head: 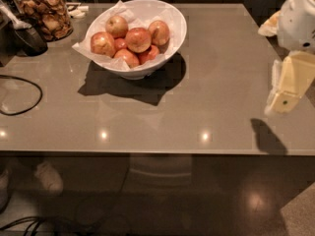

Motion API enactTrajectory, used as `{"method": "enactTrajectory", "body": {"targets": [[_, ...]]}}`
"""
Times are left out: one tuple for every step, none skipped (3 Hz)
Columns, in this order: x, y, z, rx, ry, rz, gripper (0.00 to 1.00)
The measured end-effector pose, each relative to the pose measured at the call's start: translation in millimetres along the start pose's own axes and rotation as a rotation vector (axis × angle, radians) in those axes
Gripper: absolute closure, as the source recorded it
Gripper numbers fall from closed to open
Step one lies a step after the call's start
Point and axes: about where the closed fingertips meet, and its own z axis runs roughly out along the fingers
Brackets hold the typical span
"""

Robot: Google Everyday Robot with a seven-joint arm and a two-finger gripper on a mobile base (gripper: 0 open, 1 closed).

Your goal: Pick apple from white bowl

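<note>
The white bowl (172, 21), lined with crumpled white paper, stands at the back left of the grey table (211, 82). It holds several apples. The apple (138, 39), the largest and red-orange, lies in the middle of the pile. A paler apple (116, 25) lies behind it, and smaller ones lie around it. My gripper (287, 85), cream-coloured, hangs over the table's right edge, far to the right of the bowl and nearer the front. It holds nothing that I can see.
A glass jar (43, 11) of brown snacks stands at the back left corner, with a dark utensil (27, 33) beside it. A black cable (22, 95) loops over the left side. The table's front edge (147, 154) runs across the picture.
</note>
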Motion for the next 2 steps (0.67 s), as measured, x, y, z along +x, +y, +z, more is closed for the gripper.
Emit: {"method": "enactTrajectory", "body": {"targets": [[-17.4,-15.1,-3.6,0.002,0.006,-0.058,0.00],[-17.4,-15.1,-3.6,0.002,0.006,-0.058,0.00]]}}
